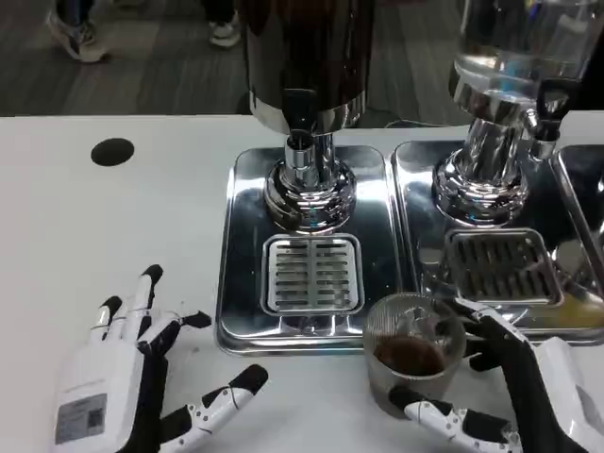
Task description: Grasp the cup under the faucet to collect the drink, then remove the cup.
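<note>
A clear plastic cup [412, 354] with dark drink in its bottom stands on the white table, just in front of the steel drip trays. My right hand [528, 396] wraps around it from the right, thumb low in front and fingers behind its rim. The dark-filled dispenser [307, 57] has its faucet [300, 151] above the slotted grate [312, 274] of the left drip tray [241, 283]; nothing stands on that grate. My left hand [123, 377] lies at the lower left with fingers spread and nothing in it.
A second dispenser [514, 57] with clear liquid stands on the right drip tray [415, 179], its tap [550, 113] at the right. A round black hole [112, 151] marks the table at the far left. Feet of people show beyond the far edge.
</note>
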### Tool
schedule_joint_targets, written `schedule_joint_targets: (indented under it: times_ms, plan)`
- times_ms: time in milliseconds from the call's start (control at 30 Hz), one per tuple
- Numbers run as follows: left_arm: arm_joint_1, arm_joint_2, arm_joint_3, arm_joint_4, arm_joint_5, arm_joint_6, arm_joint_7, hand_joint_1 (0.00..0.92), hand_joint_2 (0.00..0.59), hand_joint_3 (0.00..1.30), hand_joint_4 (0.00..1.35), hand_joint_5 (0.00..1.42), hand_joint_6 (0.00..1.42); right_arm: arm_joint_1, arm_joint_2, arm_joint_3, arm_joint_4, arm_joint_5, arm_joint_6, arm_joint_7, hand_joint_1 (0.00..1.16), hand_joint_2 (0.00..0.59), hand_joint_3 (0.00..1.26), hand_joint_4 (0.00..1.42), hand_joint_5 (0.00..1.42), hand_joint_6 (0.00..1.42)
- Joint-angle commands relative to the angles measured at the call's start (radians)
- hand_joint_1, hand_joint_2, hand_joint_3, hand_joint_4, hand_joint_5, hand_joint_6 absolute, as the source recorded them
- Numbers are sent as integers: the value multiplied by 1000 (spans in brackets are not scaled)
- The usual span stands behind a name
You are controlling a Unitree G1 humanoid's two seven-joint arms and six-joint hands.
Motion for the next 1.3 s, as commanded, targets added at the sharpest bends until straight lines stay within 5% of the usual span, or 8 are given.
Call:
schedule_joint_targets:
  times_ms: [33, 633, 933, 1067, 1300]
  plan:
    - [24, 11, 2, -46, 31, 32, -21, 0, 100, 458, 0, 129, 63, -22, -10, -5, 24, -2, -81, -44, 755, 234, 432, 511, 434, 468]
    - [21, 3, -16, -43, 49, 46, -20, 0, 100, 451, 0, 129, 63, 0, -95, -1, 56, -22, -193, -18, 656, 187, 36, 60, 136, 277]
    - [27, 0, -18, -54, 51, 41, -13, 0, 100, 436, 0, 129, 63, 48, -96, -76, 14, 118, -263, 8, 431, 195, 0, 0, 19, 143]
    - [32, -1, -21, -61, 51, 38, -8, 0, 104, 277, 0, 129, 63, 64, -52, -164, -20, 208, -305, -22, 167, 443, 54, 0, 0, 83]
    - [50, 0, -13, -78, 46, 34, 3, 0, 116, 220, 0, 129, 63, -15, -49, -250, -114, -81, -139, -88, 0, 576, 133, 1, 0, 38]
